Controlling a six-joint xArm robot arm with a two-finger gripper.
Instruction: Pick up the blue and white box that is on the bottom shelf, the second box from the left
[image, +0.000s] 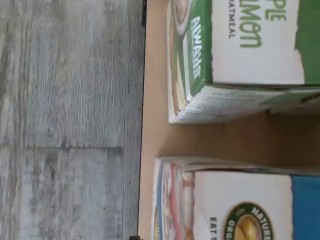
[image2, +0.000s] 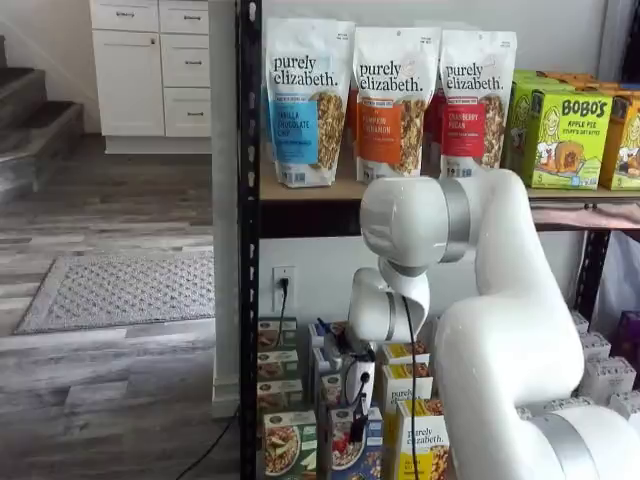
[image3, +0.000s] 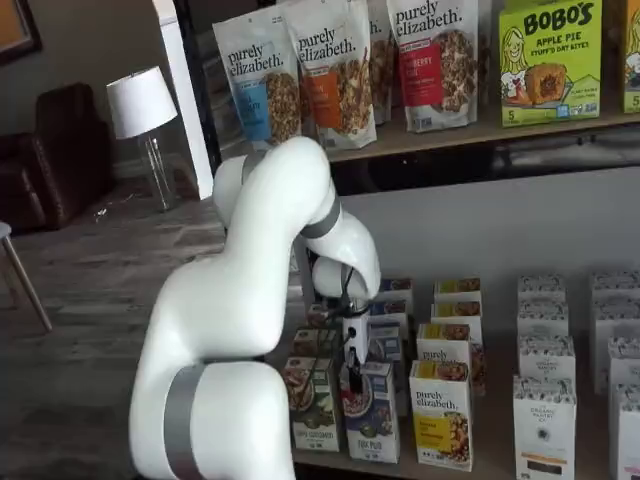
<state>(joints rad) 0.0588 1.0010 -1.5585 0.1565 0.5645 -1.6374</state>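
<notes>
You are lowering the hand (image3: 355, 378), its finger spread impossible to tell here, over the blue and white box (image3: 372, 412); centre it, clear of the green-topped box (image3: 314, 404) beside.

Blue and white box (image: 235, 205) cut off by wrist view's edge. Gripper (image3: 355, 375) fingers too small and dark in both shelf views, gap can't be told. Arm (image2: 500, 330) hides boxes behind it.
</notes>
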